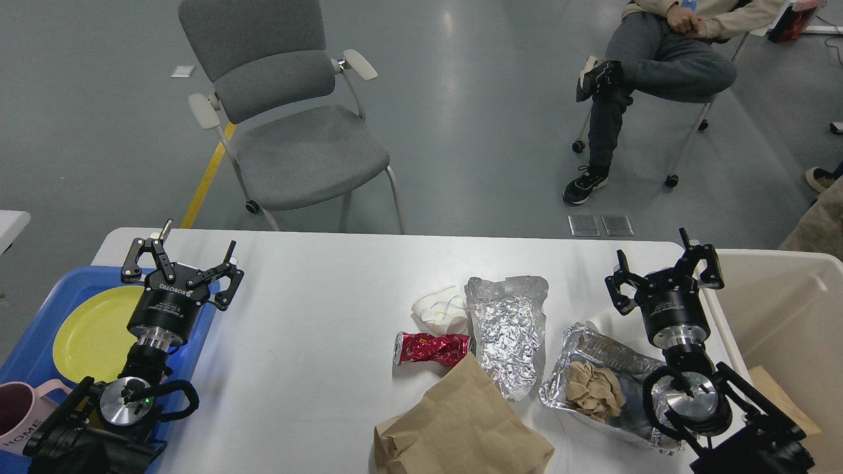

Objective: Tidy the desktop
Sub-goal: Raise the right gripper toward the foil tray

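— Across the lower half of our head view lies the desk [296, 316], white with rounded corners, wide enough to run from the blue tray [33, 342] on our left to the beige bin [777, 309] on our right. What do we have at the arms?

— Our left end effector [186, 264] hangs over the tray's right edge, fingers spread wide, holding nothing. Our right end effector [662, 266] hovers near the desk's right edge beside the bin, also spread open and empty.

— And the clutter between them?

— A crushed red can [431, 347] lies on its side near the middle. Just behind it sits a crumpled white wad [440, 309], touching a sheet of crinkled foil [507, 329]. A brown paper bag [461, 421] lies at the near edge, its top corner overlapping the can's end and the foil's lower part. To the right, a foil container [606, 368] holds crumpled brown paper [596, 390]; our right arm crosses in front of its near corner.

— On the tray?

— A yellow plate [92, 329], partly behind our left arm, and a pink mug [20, 415] at the near left.

— Beyond the desk we see a grey chair [290, 125] and a seated person [658, 72].
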